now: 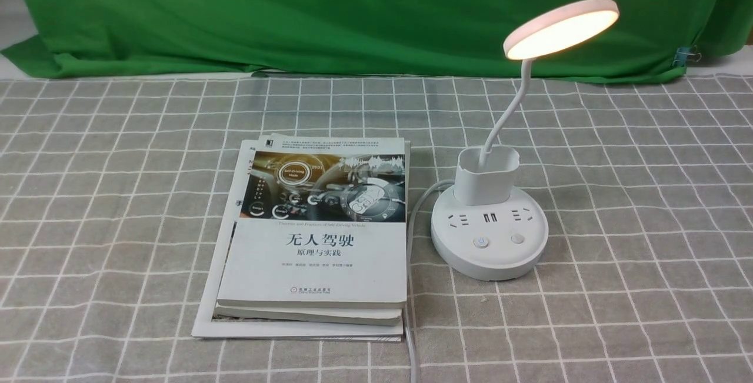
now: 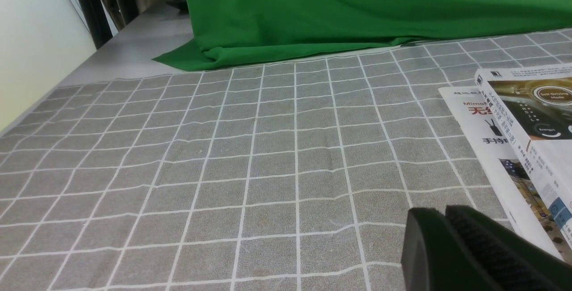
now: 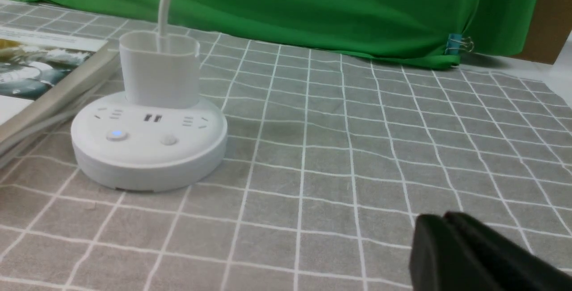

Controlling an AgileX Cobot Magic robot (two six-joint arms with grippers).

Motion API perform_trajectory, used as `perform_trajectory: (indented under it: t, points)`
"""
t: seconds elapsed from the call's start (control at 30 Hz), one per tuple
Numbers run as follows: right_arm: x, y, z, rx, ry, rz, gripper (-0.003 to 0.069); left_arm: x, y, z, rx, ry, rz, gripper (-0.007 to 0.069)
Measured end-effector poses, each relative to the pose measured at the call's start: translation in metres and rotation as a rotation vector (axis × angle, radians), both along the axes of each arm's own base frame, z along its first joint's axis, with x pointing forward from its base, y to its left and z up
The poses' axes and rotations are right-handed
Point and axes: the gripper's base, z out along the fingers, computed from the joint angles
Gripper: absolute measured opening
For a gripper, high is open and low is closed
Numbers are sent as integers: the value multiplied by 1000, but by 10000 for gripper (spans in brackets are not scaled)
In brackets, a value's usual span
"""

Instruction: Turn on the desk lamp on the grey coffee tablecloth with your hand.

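Observation:
The white desk lamp [image 1: 489,233] stands on the grey coffee tablecloth [image 1: 647,195], right of centre. Its disc head [image 1: 562,28] glows warm. The left button [image 1: 481,242] on the round base shows a blue light. The lamp base also shows in the right wrist view [image 3: 149,139] with the blue-lit button [image 3: 116,135]. My right gripper [image 3: 444,219] is shut and empty, low over the cloth, well apart from the base. My left gripper [image 2: 442,212] is shut and empty beside the books. Neither arm shows in the front view. My black gripper fingers show in both wrist views.
A stack of books [image 1: 317,236] lies left of the lamp, also in the left wrist view [image 2: 523,125]. The lamp's white cord [image 1: 412,253] runs along the books toward the front edge. A green backdrop cloth [image 1: 353,12] hangs at the back, with a blue clip [image 1: 685,53].

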Motion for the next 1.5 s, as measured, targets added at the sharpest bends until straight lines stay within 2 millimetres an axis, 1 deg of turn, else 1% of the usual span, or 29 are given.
perform_trajectory:
  t: [0.37,0.77,1.5]
  points:
    - [0,0,0,0,3,0,75,0,0,0,0,0,0,19]
    - [0,0,0,0,3,0,121,0,0,0,0,0,0,19]
    - [0,0,0,1,4,1,167,0,0,0,-1,0,0,19]
